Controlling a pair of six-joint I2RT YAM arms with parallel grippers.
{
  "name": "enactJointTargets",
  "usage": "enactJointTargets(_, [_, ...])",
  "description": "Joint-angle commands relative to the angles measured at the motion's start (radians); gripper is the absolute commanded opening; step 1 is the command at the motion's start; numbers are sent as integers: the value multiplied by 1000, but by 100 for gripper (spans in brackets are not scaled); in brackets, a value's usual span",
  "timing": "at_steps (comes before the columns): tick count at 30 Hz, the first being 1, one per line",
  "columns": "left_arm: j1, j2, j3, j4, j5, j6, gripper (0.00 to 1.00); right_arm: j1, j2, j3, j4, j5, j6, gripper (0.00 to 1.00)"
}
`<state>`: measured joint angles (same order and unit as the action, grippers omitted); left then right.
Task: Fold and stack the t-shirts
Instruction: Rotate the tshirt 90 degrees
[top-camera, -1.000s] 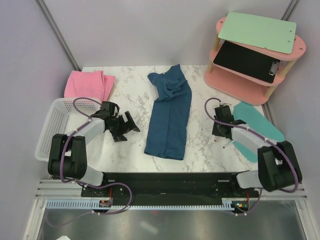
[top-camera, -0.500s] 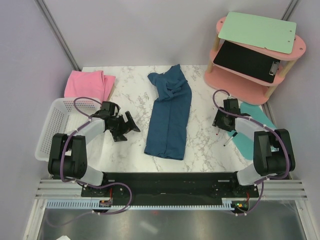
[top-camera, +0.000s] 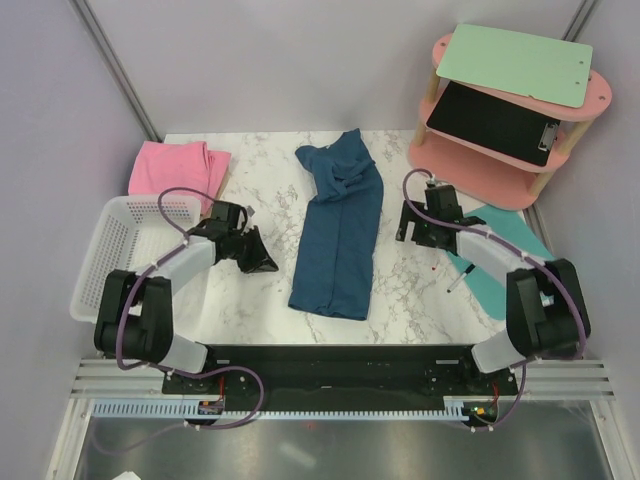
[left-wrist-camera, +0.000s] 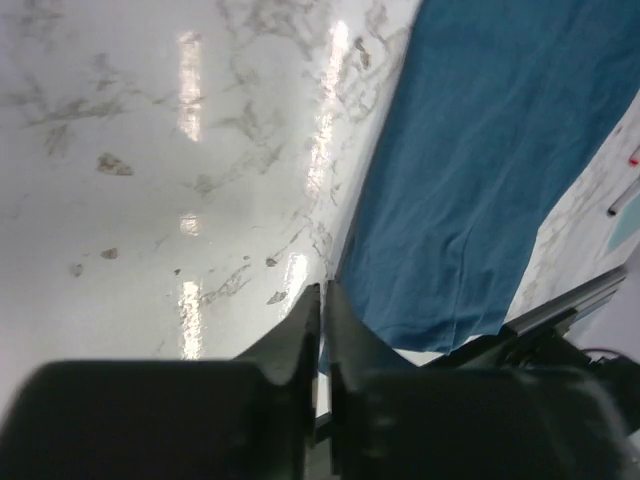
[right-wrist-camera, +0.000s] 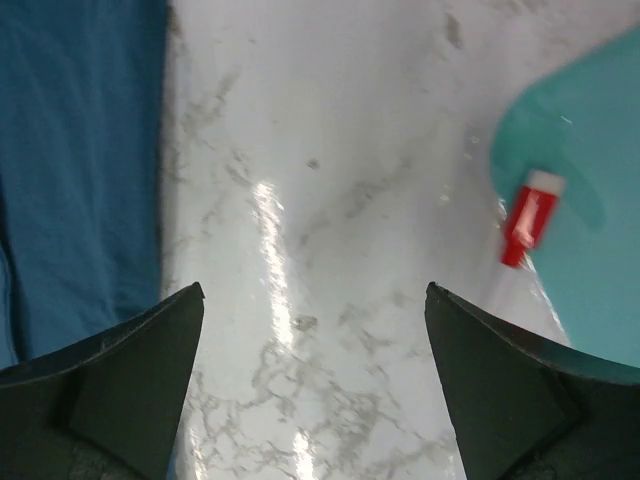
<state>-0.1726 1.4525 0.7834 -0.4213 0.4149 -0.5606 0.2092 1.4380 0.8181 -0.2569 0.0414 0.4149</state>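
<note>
The dark teal-blue t-shirt (top-camera: 340, 235) lies lengthwise in the middle of the marble table, its upper part bunched. A pink t-shirt (top-camera: 178, 170) sits folded at the back left. My left gripper (top-camera: 266, 260) is low over the table just left of the blue shirt's left edge. In the left wrist view its jaws (left-wrist-camera: 325, 290) are shut with nothing in them, beside the blue shirt (left-wrist-camera: 480, 180). My right gripper (top-camera: 405, 224) hovers right of the shirt. Its fingers (right-wrist-camera: 120, 380) are spread open over bare marble, the blue shirt (right-wrist-camera: 80, 150) at their left.
A white basket (top-camera: 110, 250) stands at the left edge. A pink shelf (top-camera: 500, 165) holding clipboards stands at the back right. A turquoise mat (top-camera: 515, 255) lies right of my right gripper, with a red-capped pen (right-wrist-camera: 530, 215) on its edge.
My left gripper has shut and shifted right toward the blue shirt. My right gripper has opened and moved away from the mat, up and left toward the shirt.
</note>
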Motion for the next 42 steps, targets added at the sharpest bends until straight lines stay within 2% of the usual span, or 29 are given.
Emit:
enactJointTargets(1, [-79, 34, 53, 68, 32, 15, 2, 105, 168, 200, 42, -26, -11, 98])
enactJointTargets(5, [-177, 66, 79, 96, 5, -36, 2, 142, 333, 369, 64, -37, -11, 98])
enactJointTargets(12, [-277, 146, 97, 141, -14, -90, 2, 144, 561, 698, 58, -100, 1, 98])
enactJointTargets(20, [-334, 193, 19, 177, -28, -143, 2, 144, 709, 871, 61, -107, 9, 98])
enactJointTargets(27, [-395, 144, -84, 196, -21, -211, 2, 144, 838, 1088, 65, -90, -28, 98])
enactJointTargets(38, [-473, -6, -279, 196, -60, -324, 2, 148, 1078, 1400, 136, -193, 10, 98])
enactJointTargets(41, [-485, -50, -315, 191, -67, -347, 2, 154, 1134, 1440, 156, -213, 25, 87])
enactJointTargets(42, [-490, -70, -329, 190, -67, -358, 2, 159, 1162, 1446, 165, -213, 35, 70])
